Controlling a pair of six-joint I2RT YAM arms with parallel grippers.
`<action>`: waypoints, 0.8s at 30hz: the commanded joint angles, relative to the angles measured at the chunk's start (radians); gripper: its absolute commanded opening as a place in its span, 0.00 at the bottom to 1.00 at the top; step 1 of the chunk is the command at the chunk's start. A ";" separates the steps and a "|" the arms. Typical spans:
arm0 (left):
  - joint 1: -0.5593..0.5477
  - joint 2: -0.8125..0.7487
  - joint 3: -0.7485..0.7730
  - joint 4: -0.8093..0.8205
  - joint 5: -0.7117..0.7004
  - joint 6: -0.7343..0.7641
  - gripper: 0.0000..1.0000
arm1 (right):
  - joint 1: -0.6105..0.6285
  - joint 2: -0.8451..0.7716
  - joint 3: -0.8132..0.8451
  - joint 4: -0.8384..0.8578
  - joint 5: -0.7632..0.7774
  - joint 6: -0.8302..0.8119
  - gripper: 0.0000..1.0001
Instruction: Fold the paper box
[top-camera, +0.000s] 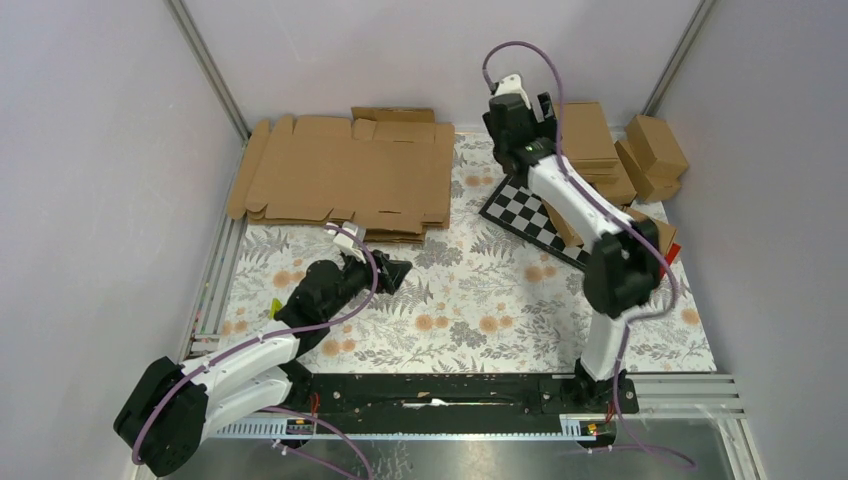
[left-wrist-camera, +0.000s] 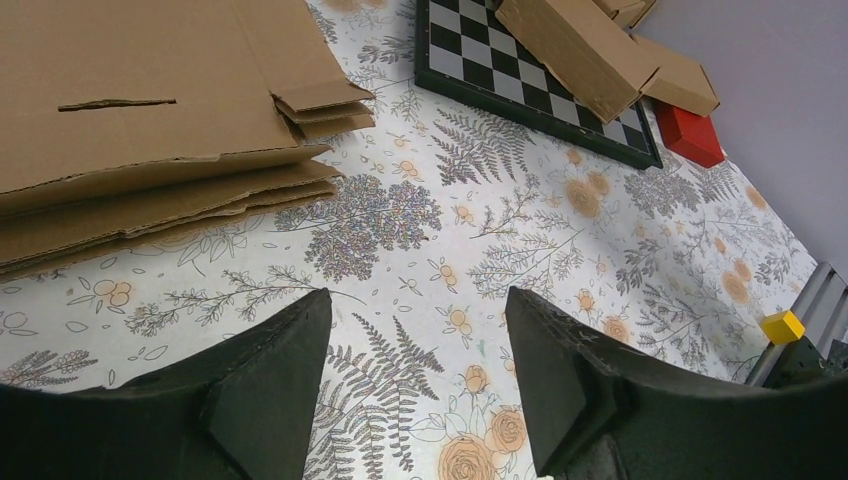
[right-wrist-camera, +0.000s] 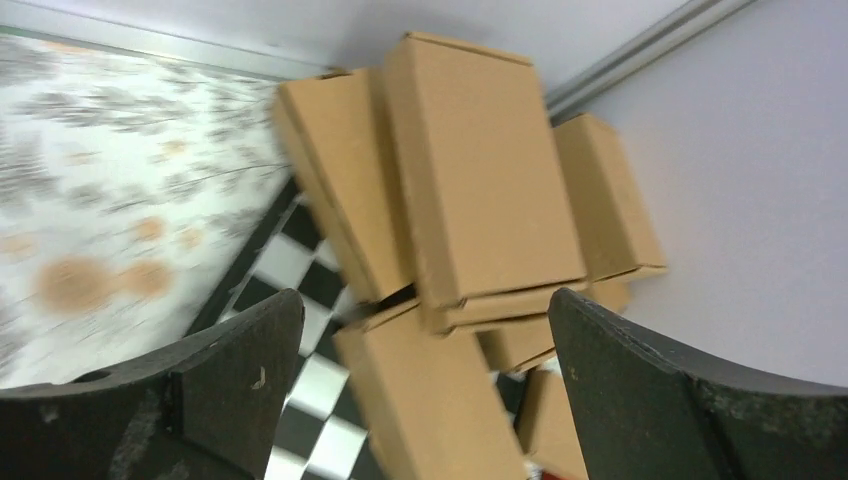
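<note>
A stack of flat brown cardboard box blanks (top-camera: 345, 175) lies at the back left of the floral mat; its near corner shows in the left wrist view (left-wrist-camera: 140, 120). My left gripper (top-camera: 392, 272) is open and empty, low over the mat just in front of the stack (left-wrist-camera: 415, 330). My right gripper (top-camera: 520, 120) is open and empty, raised at the back right above a pile of folded brown boxes (top-camera: 600, 150), which fill the right wrist view (right-wrist-camera: 470, 170) between the fingers (right-wrist-camera: 425, 330).
A black-and-white chequered board (top-camera: 530, 215) lies on the mat under the folded boxes, also in the left wrist view (left-wrist-camera: 520, 80). A small red block (left-wrist-camera: 692, 135) lies by the right wall. Grey walls and metal rails (top-camera: 215, 80) enclose the mat.
</note>
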 joint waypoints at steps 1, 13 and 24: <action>-0.004 -0.006 -0.001 0.040 -0.025 0.031 0.69 | -0.006 -0.324 -0.260 0.017 -0.230 0.253 1.00; -0.004 -0.055 -0.003 -0.019 -0.211 0.101 0.99 | -0.066 -0.977 -1.376 0.704 -0.360 0.421 1.00; 0.018 -0.173 -0.207 0.330 -0.685 0.365 0.99 | -0.193 -0.837 -1.642 1.093 -0.358 0.256 1.00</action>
